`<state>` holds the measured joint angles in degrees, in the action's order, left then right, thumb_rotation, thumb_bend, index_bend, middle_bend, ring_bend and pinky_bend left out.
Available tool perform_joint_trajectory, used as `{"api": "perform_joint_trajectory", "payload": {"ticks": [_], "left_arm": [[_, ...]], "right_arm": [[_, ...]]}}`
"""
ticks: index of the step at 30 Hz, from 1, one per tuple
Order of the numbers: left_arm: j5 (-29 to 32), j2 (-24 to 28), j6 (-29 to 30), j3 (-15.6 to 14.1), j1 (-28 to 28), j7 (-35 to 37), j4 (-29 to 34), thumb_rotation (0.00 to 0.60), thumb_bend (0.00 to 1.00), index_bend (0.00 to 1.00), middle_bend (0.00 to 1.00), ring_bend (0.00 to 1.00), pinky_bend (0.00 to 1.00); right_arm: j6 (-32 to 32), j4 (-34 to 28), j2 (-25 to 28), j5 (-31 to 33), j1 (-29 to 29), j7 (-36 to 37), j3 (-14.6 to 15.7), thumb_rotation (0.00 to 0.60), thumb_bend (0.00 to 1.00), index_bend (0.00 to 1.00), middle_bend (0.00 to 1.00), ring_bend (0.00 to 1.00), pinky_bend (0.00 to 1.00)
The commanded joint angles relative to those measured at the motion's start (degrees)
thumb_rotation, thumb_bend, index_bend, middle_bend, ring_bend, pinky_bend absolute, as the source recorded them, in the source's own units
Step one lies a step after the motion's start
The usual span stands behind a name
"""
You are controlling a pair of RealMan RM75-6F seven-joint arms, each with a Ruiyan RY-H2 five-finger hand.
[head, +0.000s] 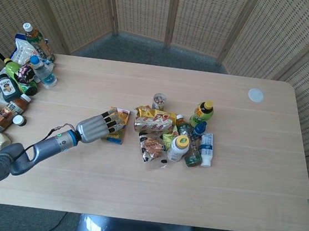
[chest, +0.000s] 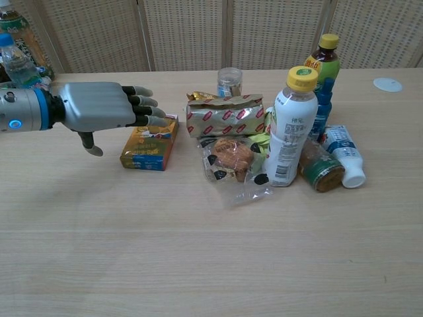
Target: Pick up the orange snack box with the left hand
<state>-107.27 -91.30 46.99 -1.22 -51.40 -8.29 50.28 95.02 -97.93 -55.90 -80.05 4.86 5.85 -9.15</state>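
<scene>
I see left robot hand (head: 93, 127) released, fingers spread over orange snack box (chest: 151, 142), flat on worktop (head: 236, 180); no grasp.

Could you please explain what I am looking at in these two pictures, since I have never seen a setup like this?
This is a two-armed robot at a wooden table, steered remotely by a person. Each arm ends in a mechanical hand with fingers. One picture looks down from a camera on the robot's head; the other looks across the table from its chest.

The grey left hand reaches out flat, fingers spread, over the far end of an orange snack box lying on the table. It holds nothing yet. The right hand is barely visible.

Beside the box is a cluster of snacks and drinks: a red and gold packet, a wrapped pastry, a white bottle with a yellow cap and a few more bottles. More bottles crowd the table's far left edge.
</scene>
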Motion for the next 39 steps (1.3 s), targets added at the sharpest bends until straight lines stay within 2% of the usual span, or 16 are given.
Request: {"api": "perform_joint_trajectory", "payload": {"ticks": [1,17,27,29,33,35,38,39], "left_arm": [[0.7,-1.7,-0.9,-0.4,-1.4,-0.4,-1.6,0.600,0.01,0.00,0.00,0.00,0.00],[1.9,-6.5,-3.1,-4.3,-4.8,-0.4,-7.5,0.600,0.01,0.00,0.00,0.00,0.00],[3.1,-9.0,-3.5,-5.3,-6.0,-0.2,-10.7,0.600,0.01,0.00,0.00,0.00,0.00],[3.7,-9.7,-3.7,-5.2,-6.1,-0.5,-11.4,0.600,0.01,0.03,0.00,0.00,0.00],[3.8,-11.2,-3.8,-5.6,-6.5,-1.5,-12.8,0.600,0.01,0.23,0.00,0.00,0.00],[4.0,-12.3,-3.6,-5.7,-6.5,-1.7,-13.6,0.600,0.02,0.31,0.01,0.00,0.04],[4.1,-13.6,-2.3,-5.8,-6.4,-2.0,-14.9,0.600,0.02,0.43,0.20,0.15,0.23],[4.0,-13.9,-1.8,-5.9,-6.4,-2.2,-15.4,0.600,0.02,0.50,0.30,0.25,0.31]], "right_arm": [[0.0,0.0,0.1,0.1,0.0,0.2,-0.1,0.600,0.00,0.00,0.00,0.00,0.00],[-0.1,0.1,0.8,1.2,0.3,1.6,-0.6,0.600,0.00,0.00,0.00,0.00,0.00],[-0.1,0.1,0.9,1.3,0.4,2.0,-0.6,0.600,0.00,0.00,0.00,0.00,0.00],[0.0,0.1,0.9,1.3,0.5,2.0,-0.7,0.600,0.00,0.00,0.00,0.00,0.00],[0.3,0.0,0.9,1.1,0.5,1.9,-0.6,0.600,0.00,0.00,0.00,0.00,0.00],[0.3,0.0,1.0,1.0,0.6,1.9,-0.6,0.600,0.00,0.00,0.00,0.00,0.00],[0.5,-0.1,1.1,1.0,0.7,2.1,-0.7,0.600,0.00,0.00,0.00,0.00,0.00],[0.6,-0.1,1.2,1.0,0.7,2.2,-0.7,0.600,0.00,0.00,0.00,0.00,0.00]]}}
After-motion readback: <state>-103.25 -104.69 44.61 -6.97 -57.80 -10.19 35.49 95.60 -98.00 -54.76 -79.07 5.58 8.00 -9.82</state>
